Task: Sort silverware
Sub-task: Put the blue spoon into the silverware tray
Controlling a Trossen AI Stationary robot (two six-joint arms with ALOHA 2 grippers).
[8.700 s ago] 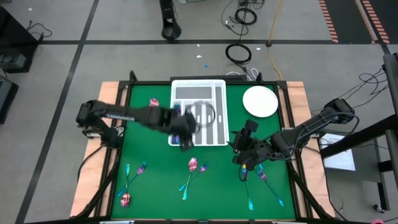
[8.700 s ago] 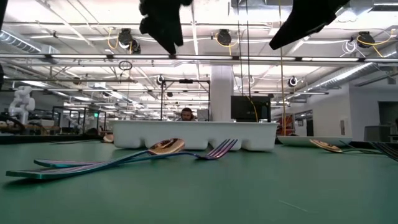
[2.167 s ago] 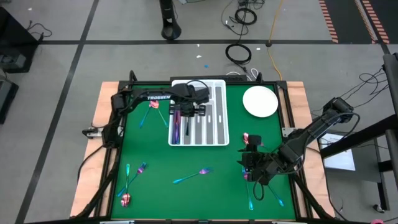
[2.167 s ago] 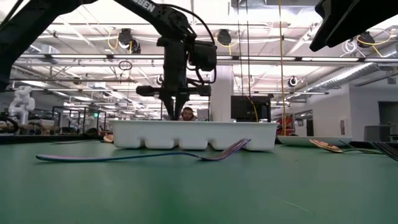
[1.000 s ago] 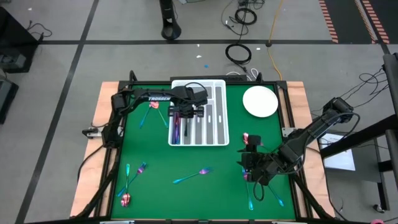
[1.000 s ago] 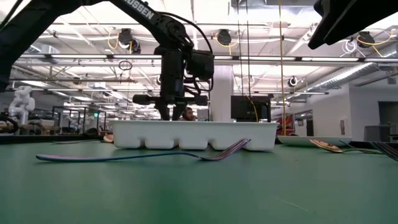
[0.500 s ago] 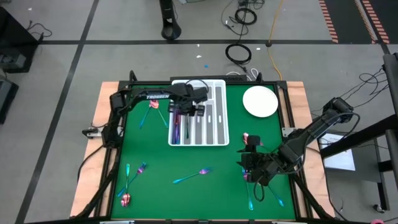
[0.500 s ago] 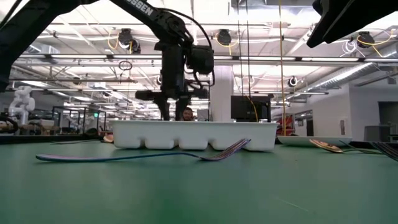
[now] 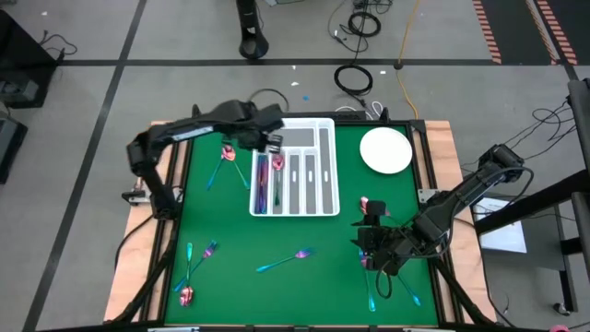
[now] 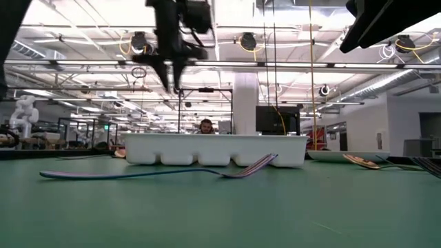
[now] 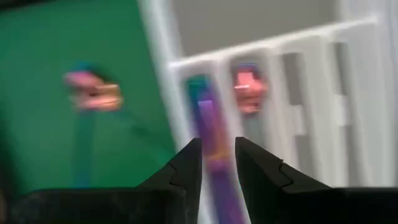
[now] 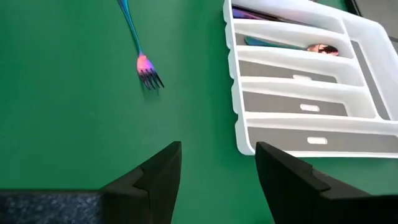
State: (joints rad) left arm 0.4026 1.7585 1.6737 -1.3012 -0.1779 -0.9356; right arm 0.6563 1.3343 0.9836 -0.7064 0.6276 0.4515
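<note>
The white tray holds iridescent silverware in its two left compartments: purple pieces and a pink-bowled spoon. My left gripper hangs open and holds nothing, high above the tray's far left corner, also in the low view. More silverware lies flat on the green table: a spoon left of the tray, a fork in the middle, a group at the near left and another at the near right. My right gripper waits open above that right group.
A round white plate sits at the far right of the table. The tray's three right compartments hold nothing that shows. The middle fork has bare green table around it. Wooden borders edge the table.
My left gripper has risen well clear of the tray and drifted toward the table's far left corner. The pink-bowled spoon now shows lying in the tray's second compartment from the left. My right arm has shifted a short way and slightly down.
</note>
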